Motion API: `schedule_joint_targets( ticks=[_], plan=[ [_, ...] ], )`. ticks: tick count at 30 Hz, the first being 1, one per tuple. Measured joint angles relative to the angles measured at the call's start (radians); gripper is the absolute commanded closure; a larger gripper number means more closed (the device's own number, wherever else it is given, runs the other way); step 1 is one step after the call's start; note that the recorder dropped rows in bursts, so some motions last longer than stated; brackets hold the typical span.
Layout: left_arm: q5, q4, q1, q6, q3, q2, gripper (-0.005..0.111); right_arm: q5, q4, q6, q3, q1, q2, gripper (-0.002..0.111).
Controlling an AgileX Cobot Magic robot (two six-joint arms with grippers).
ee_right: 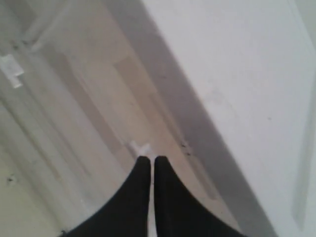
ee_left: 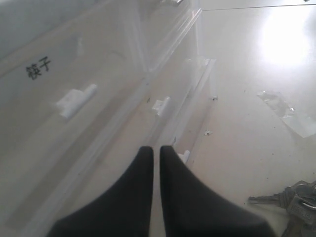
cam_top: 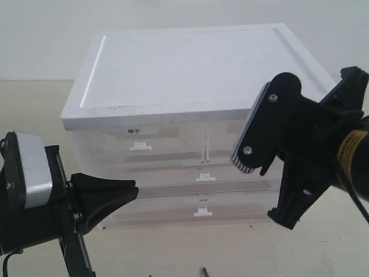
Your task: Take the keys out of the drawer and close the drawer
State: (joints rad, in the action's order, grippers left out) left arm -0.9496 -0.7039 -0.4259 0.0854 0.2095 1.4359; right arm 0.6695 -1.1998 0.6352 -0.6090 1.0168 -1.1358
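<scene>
The keys (ee_left: 292,199) lie as a small bunch on the table in front of the cabinet, outside any drawer. In the exterior view only a dark sliver of the keys (cam_top: 203,271) shows at the bottom edge. The drawer (ee_right: 101,106), translucent white with a grey label strip (ee_right: 129,70), faces my right gripper (ee_right: 148,159). That gripper is shut and empty, its tips right at the small tab handle (ee_right: 139,147). In the exterior view my right arm (cam_top: 305,156) hides most of the drawer (cam_top: 226,138). My left gripper (ee_left: 156,148) is shut on nothing, low before the lower drawers.
The white cabinet (cam_top: 184,69) has a half-width drawer with bold black characters (cam_top: 138,131) on the left. Two full-width drawers with tab handles (cam_top: 204,177) sit below it. A scrap of clear tape (ee_left: 291,116) lies on the table.
</scene>
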Motion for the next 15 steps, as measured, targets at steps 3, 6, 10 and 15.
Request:
schedule_joint_targets(
  ticks=[3, 6, 10, 15],
  plan=[
    [-0.009, -0.007, 0.0, 0.0, 0.0, 0.0, 0.102, -0.019, 0.133, -0.151, 0.0, 0.066, 0.0, 0.108],
    [-0.021, -0.011, 0.0, 0.0, 0.0, 0.0, 0.102, -0.071, 0.339, -0.347, 0.0, 0.09, -0.013, 0.108],
    [-0.023, -0.011, 0.0, 0.008, 0.0, 0.0, 0.102, -0.083, 0.564, -0.594, 0.0, 0.069, -0.101, 0.108],
    [0.008, -0.019, 0.0, 0.023, 0.0, 0.0, 0.102, -0.137, 0.571, -0.654, 0.0, 0.017, -0.253, 0.108]
  ],
)
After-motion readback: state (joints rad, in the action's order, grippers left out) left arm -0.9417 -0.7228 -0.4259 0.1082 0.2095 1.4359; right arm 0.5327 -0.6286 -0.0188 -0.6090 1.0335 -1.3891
